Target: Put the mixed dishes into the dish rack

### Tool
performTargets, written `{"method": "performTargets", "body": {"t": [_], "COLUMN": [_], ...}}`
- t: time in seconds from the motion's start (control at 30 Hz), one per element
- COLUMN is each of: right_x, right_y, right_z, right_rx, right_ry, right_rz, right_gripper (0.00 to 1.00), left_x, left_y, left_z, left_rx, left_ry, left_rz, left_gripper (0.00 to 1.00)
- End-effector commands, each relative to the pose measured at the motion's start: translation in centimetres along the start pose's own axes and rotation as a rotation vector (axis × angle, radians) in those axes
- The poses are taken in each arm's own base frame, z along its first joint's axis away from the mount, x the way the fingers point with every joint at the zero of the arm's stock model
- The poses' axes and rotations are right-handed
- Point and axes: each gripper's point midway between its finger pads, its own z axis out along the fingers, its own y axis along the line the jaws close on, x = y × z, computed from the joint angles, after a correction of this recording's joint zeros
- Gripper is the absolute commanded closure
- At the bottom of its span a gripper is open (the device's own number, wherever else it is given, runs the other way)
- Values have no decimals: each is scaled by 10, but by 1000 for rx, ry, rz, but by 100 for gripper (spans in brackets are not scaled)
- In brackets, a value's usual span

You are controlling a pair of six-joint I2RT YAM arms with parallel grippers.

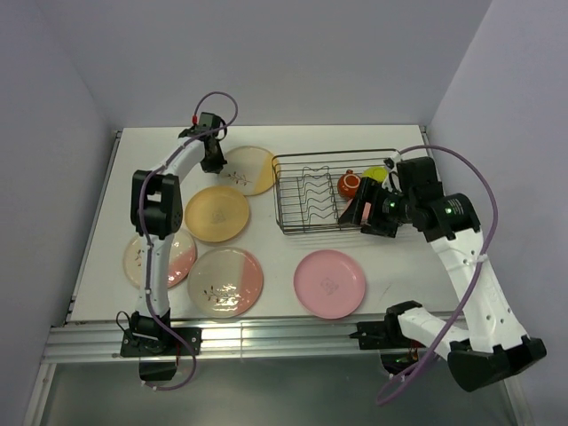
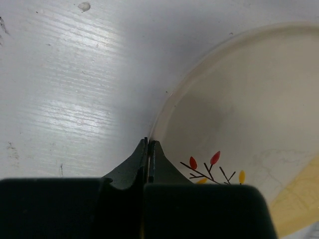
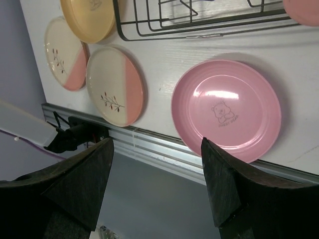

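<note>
The dish rack stands at the back right and holds a dark red mug, a lime-yellow bowl and a salmon-pink plate at its front right corner. My right gripper hovers by that corner, open and empty. On the table lie a pink plate, two cream-and-pink plates, a yellow-orange plate and a cream-and-yellow plate. My left gripper is shut, its tips at the left rim of the cream-and-yellow plate.
The right wrist view shows the pink plate, both cream-and-pink plates, the yellow-orange plate, the rack's front wires and the table's metal front rail. Walls close in on the left, back and right.
</note>
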Motion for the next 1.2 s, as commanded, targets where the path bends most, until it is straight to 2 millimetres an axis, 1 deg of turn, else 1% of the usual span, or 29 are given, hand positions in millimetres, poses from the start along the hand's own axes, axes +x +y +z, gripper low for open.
{"method": "performTargets", "body": {"t": [0.0,0.03,0.07,0.1,0.13,0.17,0.2,0.23,0.3,0.33,0.4,0.43,0.5,0.57,0.6,0.63,0.67,0.7,0.73,0.8,0.83,0.9,0.93,1.0,1.03,1.07,1.1,1.13,1.17], "right_x": [-27,-30,-34,-41,-44,-49,-56,-59,-69,-66,-77,-78,-83,-83,-91,-93,-95,-93,-92,-92,-92,-95,-89,-91,-86,-88,-85,-82,-82], "right_y": [19,20,19,24,26,28,35,38,51,58,71,74,93,107,113,117,123,129,130,142,141,153,157,168,170,183,189,190,202], "right_z": [1,2,9,7,9,17,16,26,29,42,48,62,70,89,91,105,110,117,132,145,159,168,181,187,199,196,199,210,205], "right_rx": [-40,-28,-7,-3,17,29,27,48,49,53,63,83,73,83,103,115,116,116,127,123,149,138,151,153,160,125,106,100,66], "right_ry": [-68,-75,-63,-79,-89,-83,-102,-94,-111,-83,-118,-104,-133,-137,-172,-174,-183,-189,-176,-191,-186,-204,-196,-214,-198,-205,-190,-163,-164], "right_rz": [-80,-96,-105,-131,-155,-167,-191,-218,-265,-298,-356,-379,-446,-504,-536,-558,-578,-617,-635,-678,-691,-724,-747,-776,-785,-765,-754,-741,-715], "right_gripper": [22,22,22,22,22,22,22,22,22,22,22,21,21,21,21,20,20,20,20,20,20,20,20,20,20,20,20,21,21], "left_x": [9,-4,-7,-11,-22,-25,-29,-38,-40,-46,-46,-49,-48,-51,-50,-50,-50,-49,-47,-45,-44,-44,-45,-45,-46,-45,-46,-48,-48], "left_y": [38,40,43,40,40,40,39,37,35,32,31,29,28,24,24,23,22,22,22,23,25,25,25,25,25,26,25,25,26], "left_z": [-4,-10,-15,-19,-26,-31,-35,-42,-47,-52,-56,-59,-62,-68,-70,-73,-75,-77,-79,-82,-84,-87,-90,-93,-95,-97,-99,-102,-104], "left_rx": [-48,-43,-46,-28,-16,-13,-4,8,28,41,48,59,69,90,92,100,104,108,111,110,108,109,112,112,111,111,112,114,113], "left_ry": [83,57,61,62,39,38,32,13,22,10,20,16,24,22,24,25,25,27,31,34,33,32,28,30,28,31,30,25,27], "left_rz": [-44,-59,-62,-62,-69,-62,-61,-60,-58,-60,-55,-55,-53,-54,-55,-57,-59,-59,-58,-58,-55,-54,-54,-55,-55,-55,-55,-53,-51], "left_gripper": [100,100,100,100,100,100,100,100,100,100,100,100,100,100,100,100,100,100,100,100,100,100,100,100,100,100,100,100,100]}}
